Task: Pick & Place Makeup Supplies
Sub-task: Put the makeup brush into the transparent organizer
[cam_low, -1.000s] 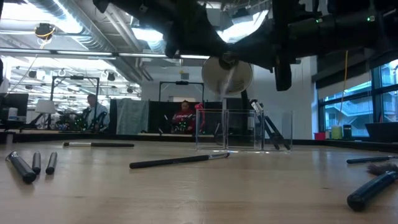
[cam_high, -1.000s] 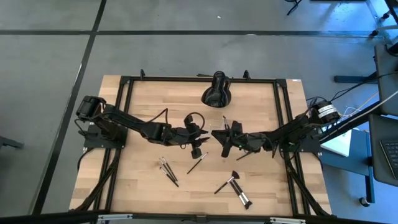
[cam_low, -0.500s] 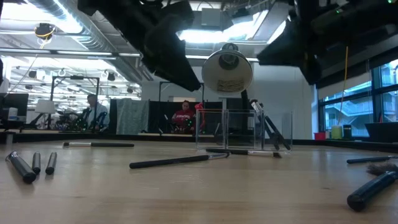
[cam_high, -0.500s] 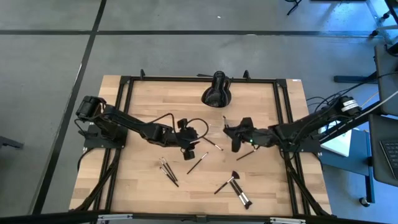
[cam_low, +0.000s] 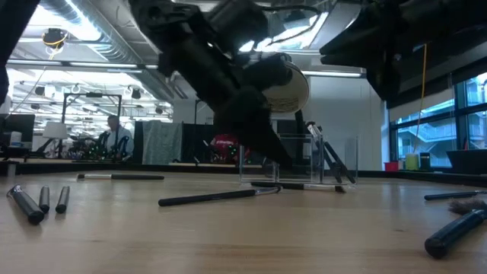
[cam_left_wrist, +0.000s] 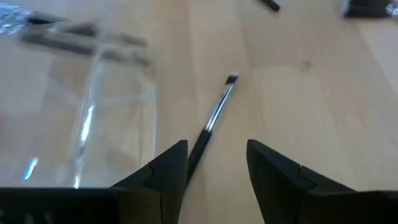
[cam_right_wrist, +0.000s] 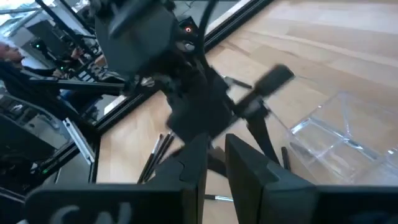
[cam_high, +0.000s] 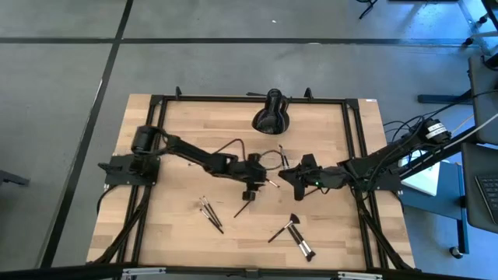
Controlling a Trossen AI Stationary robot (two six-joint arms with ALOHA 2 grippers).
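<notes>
The wooden tabletop [cam_high: 179,233] carries everything, with a large black rounded object [cam_high: 271,113] at its far edge and a small clear organiser tray [cam_low: 298,158] near the middle. The left gripper [cam_left_wrist: 216,163] hangs low beside the tray, its fingers parted and empty, straddling a thin makeup brush [cam_left_wrist: 215,116] that lies flat on the wood just in front of them. The right gripper [cam_right_wrist: 215,163] waits close by at the centre, fingers drawn nearly together with nothing visible between them. Other makeup brushes lie scattered towards the near edge: a cluster of three [cam_high: 210,211], one lone brush [cam_high: 247,204], and another group of three, one of them fan-tipped. Such a brush probably is light, stiff and slick, apt to roll; taking it across the dark handle behind the silver ferrule looks safest.
</notes>
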